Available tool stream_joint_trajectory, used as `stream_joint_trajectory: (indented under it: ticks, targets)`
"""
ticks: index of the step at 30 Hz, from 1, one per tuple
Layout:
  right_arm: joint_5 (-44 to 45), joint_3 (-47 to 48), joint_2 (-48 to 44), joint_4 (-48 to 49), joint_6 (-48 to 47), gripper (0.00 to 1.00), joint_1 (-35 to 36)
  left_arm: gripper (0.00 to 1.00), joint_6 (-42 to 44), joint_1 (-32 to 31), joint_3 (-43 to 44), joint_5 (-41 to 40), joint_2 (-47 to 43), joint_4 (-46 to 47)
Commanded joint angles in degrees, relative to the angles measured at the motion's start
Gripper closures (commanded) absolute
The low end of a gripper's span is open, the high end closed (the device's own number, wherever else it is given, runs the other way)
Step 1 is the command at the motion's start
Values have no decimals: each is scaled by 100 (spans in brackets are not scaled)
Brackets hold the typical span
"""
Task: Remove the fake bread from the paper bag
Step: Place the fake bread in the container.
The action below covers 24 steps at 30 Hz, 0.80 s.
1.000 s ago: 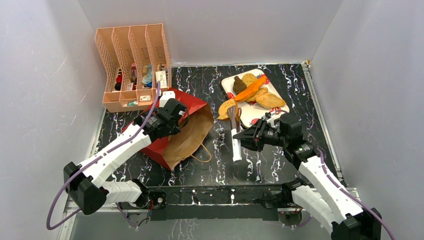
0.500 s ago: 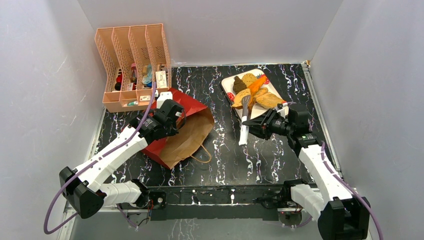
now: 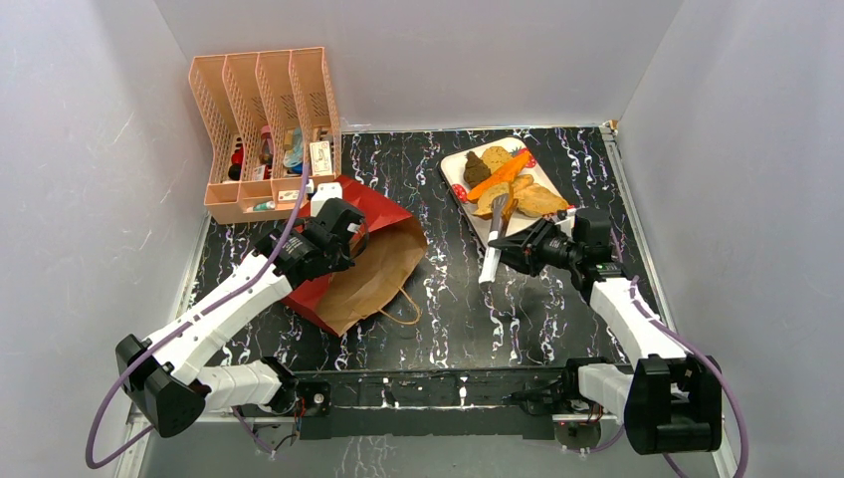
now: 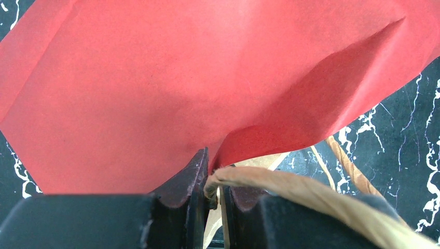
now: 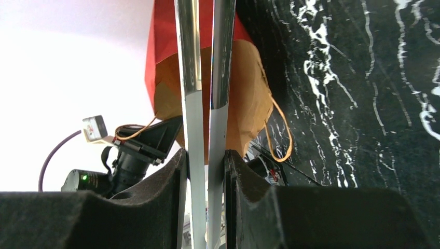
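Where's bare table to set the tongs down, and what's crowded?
Bare table lies between the paper bag and the plate, and along the near edge. Crowded: the plate, heaped with fake bread, and the back-left corner around the organiser.

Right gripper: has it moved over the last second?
Yes. The right gripper with its tongs has shifted rightward and farther back, toward the plate, away from the paper bag.

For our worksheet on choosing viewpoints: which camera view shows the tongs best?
Top external: the whole tongs show, white handles to grey tips over the plate. The right wrist shows only their two legs close up; the left wrist shows none.
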Motion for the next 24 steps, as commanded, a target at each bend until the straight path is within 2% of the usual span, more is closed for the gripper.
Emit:
stream_joint_trajectory:
  ticks: [1,17,24]
  targets:
    - [-9,-106,105,702,-283,100,-125,88,33,43,25,-14,-196,-184]
    - [-145,-662,465,873,-506,100,-684,88,69,41,-15,3,-239,-188]
    - [-223,-1068,458,1013,-304,75,-819,88,19,43,-62,41,-253,-160]
